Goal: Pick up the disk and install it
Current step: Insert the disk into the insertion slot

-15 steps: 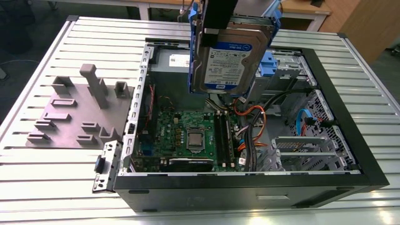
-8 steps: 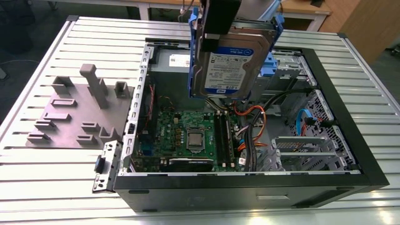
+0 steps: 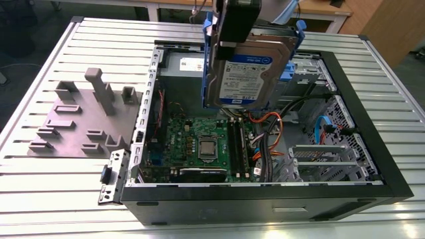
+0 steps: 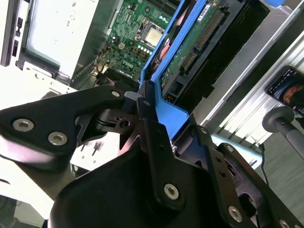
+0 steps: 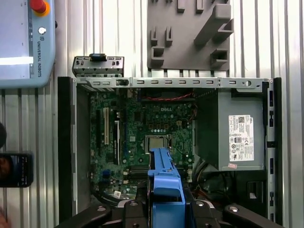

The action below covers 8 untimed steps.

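**A:** What colours is everyone getting? The black claw [image 4: 145,97] grips the disk [image 3: 249,74], which is silver-grey with a white-and-blue label and a bright blue bracket [image 5: 166,190].

**B:** Same here. Below the claw the motherboard [image 3: 192,137] is green inside a black case [image 3: 265,199], with orange cables [image 3: 279,127] beside it. The table [image 3: 53,184] is ribbed silver, and the fixture plate [image 3: 73,117] is plain grey.

Gripper [image 3: 234,35] up top, clamped on disk [image 3: 249,74]. Disk hangs upright, label twd camera, blue bracket round it, over the open PC case [image 3: 252,201]. Motherboard [image 3: 199,142] exposed below, orange cables [image 3: 269,122] just beside it. Grey fixture plate [image 3: 79,119] on slatted table [image 3: 59,199], at exterior view's left of case.
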Each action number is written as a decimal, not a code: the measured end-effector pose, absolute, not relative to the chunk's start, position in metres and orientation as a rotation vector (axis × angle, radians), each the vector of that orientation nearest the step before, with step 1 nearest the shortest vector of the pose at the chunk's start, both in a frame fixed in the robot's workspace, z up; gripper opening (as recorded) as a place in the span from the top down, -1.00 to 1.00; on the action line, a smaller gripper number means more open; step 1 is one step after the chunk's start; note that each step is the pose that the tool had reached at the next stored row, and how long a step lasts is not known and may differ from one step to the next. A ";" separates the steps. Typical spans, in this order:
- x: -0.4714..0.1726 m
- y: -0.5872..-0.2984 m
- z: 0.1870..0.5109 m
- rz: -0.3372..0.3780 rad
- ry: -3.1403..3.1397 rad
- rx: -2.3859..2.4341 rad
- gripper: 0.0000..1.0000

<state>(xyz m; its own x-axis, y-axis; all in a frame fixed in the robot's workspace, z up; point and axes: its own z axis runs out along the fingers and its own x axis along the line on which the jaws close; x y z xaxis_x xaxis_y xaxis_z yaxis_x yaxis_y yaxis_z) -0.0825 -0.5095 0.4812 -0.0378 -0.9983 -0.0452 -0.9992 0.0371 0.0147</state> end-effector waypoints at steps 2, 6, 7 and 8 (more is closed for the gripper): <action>-0.077 -0.510 0.481 0.065 2.246 -2.164 0.27; -0.067 -0.510 0.481 0.065 2.246 -2.164 0.27; -0.065 -0.510 0.480 0.065 2.246 -2.164 0.27; -0.063 -0.510 0.480 0.066 2.246 -2.164 0.27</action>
<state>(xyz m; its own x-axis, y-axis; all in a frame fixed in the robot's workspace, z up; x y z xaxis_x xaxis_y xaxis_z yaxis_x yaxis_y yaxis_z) -0.0631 -0.5098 0.4803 -0.0376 -0.9983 -0.0452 -0.9992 0.0370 0.0147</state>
